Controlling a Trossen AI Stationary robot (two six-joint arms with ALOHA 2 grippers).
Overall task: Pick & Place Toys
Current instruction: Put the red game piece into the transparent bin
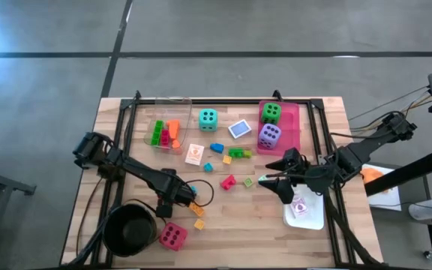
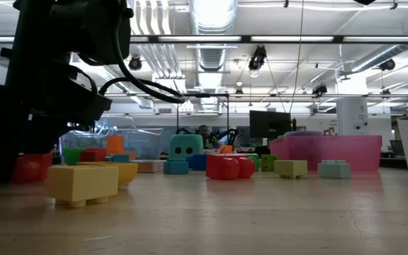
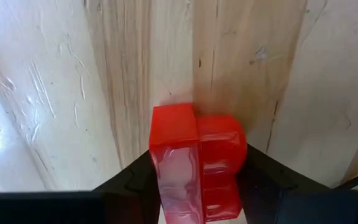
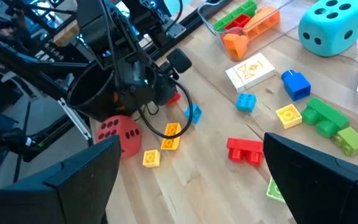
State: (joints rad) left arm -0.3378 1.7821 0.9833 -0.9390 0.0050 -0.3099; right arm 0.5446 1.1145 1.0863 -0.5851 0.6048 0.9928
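here the left tool (image 1: 188,196) sits low on the wooden bench (image 1: 223,232), at the lower left of the high view, just right of the round black pot (image 1: 130,229). its wrist view shows a red plastic block (image 3: 194,162) standing between the two dark fingers (image 3: 129,186), which flank it on both sides; whether they already press it i cannot tell (the jaws stand part-way in). two yellow blocks (image 1: 198,217) lie just beside it, and the pink-red die (image 1: 172,236) rests near the pot at the bottom of the frame.

the right tool (image 1: 272,180) hangs right of centre with its fingers spread wide and nothing between them, next to a white tray (image 1: 306,214).

toward the top of the high view the teal die (image 1: 208,118) stands between a clear tray (image 1: 163,133) of green, red and orange blocks and a blue-backed card (image 1: 238,129). the green die (image 1: 271,112) and purple die (image 1: 269,136) sit in the pink tray (image 1: 295,120). a white picture card (image 1: 193,154), a blue block (image 1: 217,148), green blocks (image 1: 238,153) and a red block (image 1: 228,181) are scattered mid-bench.
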